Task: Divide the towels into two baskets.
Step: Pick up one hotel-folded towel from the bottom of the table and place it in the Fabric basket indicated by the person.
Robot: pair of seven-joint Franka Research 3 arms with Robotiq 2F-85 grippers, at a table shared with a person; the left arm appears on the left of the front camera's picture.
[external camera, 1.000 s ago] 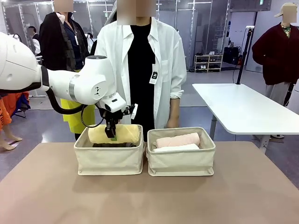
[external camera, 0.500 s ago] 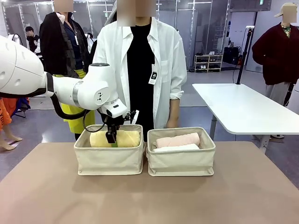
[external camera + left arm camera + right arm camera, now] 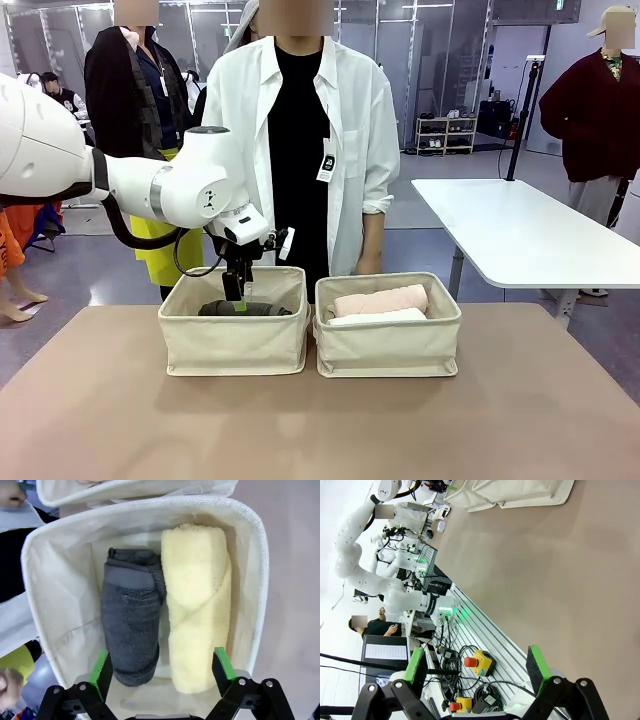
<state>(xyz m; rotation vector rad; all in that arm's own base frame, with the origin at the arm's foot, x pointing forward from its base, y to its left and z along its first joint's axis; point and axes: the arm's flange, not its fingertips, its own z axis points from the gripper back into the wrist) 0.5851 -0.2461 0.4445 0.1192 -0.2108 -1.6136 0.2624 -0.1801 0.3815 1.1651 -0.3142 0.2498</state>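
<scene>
My left gripper (image 3: 162,670) is spread wide, empty, hanging over the left basket (image 3: 252,570). Right below my fingers: grey towel (image 3: 131,615) and yellow towel (image 3: 197,605) lying side by side, touching, both flat on the basket floor. Beyond that, the right basket (image 3: 388,345) holds the pink towel (image 3: 380,299) and the white towel (image 3: 365,318). My right gripper (image 3: 476,672) is also wide apart, empty, above bare table (image 3: 560,580).

left tool (image 3: 237,296) released yellow towel (image 3: 199,605) into basket (image 3: 236,345).
</scene>
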